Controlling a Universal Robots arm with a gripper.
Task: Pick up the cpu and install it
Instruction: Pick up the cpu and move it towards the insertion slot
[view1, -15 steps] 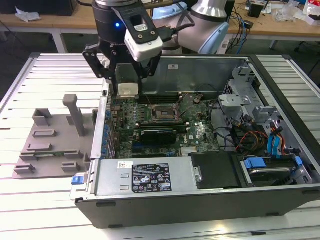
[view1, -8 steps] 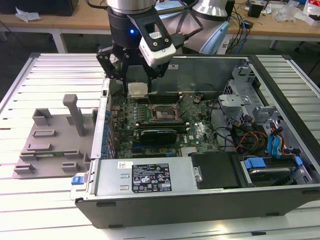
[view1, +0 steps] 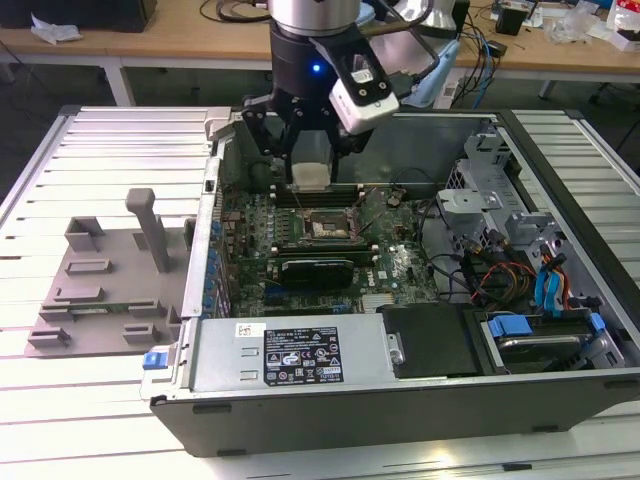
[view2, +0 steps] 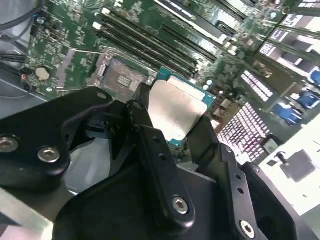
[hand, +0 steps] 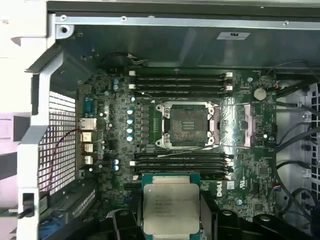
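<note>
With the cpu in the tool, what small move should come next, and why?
Probably shift the cpu across until centred over the open socket: the tool holds it above the motherboard, offset from the socket in the first wrist view.

The exterior view overlooks the whole case from above, while both wrist views closely share the socket below the pincer.
</note>
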